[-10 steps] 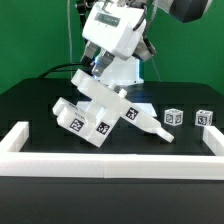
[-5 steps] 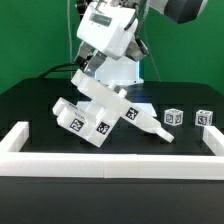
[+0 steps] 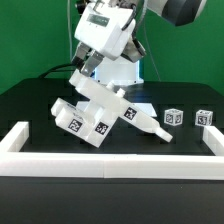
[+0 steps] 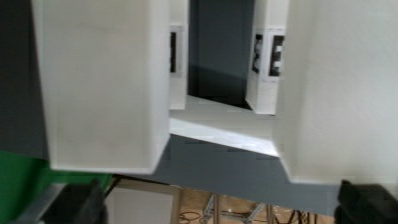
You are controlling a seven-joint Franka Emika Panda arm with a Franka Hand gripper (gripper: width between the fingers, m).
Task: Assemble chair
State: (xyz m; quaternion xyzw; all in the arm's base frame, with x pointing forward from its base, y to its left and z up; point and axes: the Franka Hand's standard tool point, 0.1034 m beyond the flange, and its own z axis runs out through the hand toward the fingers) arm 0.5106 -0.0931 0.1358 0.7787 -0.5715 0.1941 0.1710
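Black table [image 3: 30,105] against green backdrop. Exterior view: chair [image 3: 100,112] lying tilted at frame centre, gripper [image 3: 88,68] just above its upper end, opening unreadable from here. Wrist view alone: jaws spread wide, nothing clamped, white chair surface visible between fingers [image 4: 98,90].

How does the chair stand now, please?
Jaws open, over the chair's raised end. Chair part-built, lying tilted on table. Two tagged blocks apart at the exterior view's right; nothing blocking.

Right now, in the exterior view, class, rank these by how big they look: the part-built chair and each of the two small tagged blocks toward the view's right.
1. part-built chair: clearly largest.
2. The two tagged blocks, nearer and farther right, look alike, so they are not ranked.
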